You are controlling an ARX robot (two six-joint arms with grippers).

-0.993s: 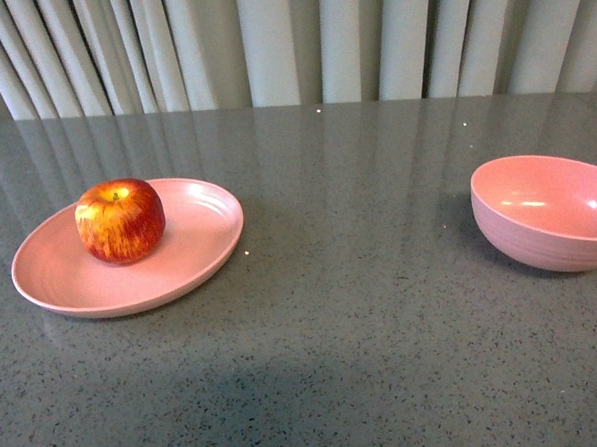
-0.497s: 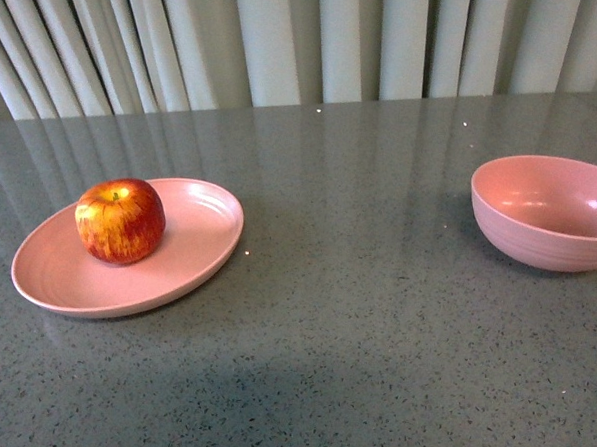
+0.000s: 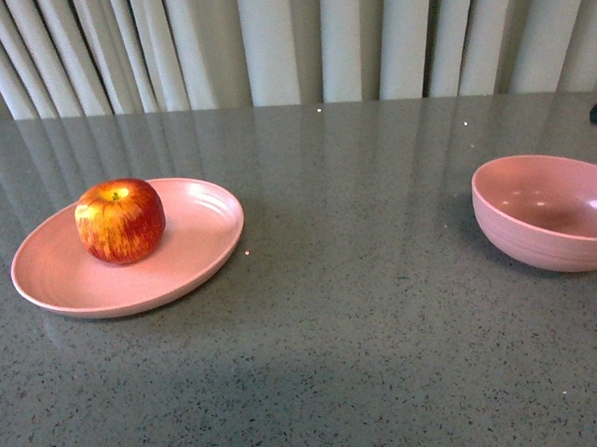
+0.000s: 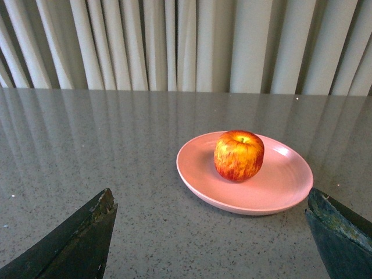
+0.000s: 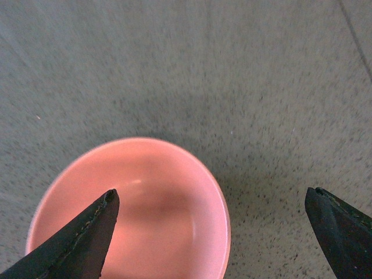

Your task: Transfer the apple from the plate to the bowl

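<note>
Left tool (image 4: 209,195): spread wide, empty, aimed at the apple (image 4: 239,155) and well short of it. Right tool (image 5: 210,193): spread, empty, above the bowl (image 5: 145,174). The apple rests stem-up on the plate (image 4: 279,186) on the bench (image 4: 87,145). Expect a rigid, smooth, fairly light sphere. Grip across its widest girth.

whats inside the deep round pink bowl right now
Nothing shows inside the deep round pink matte bowl: only bare pink wall and floor. The red apple sits on the shallow pink plate. From the front, the bowl's near inner wall is hidden by the rim.
</note>
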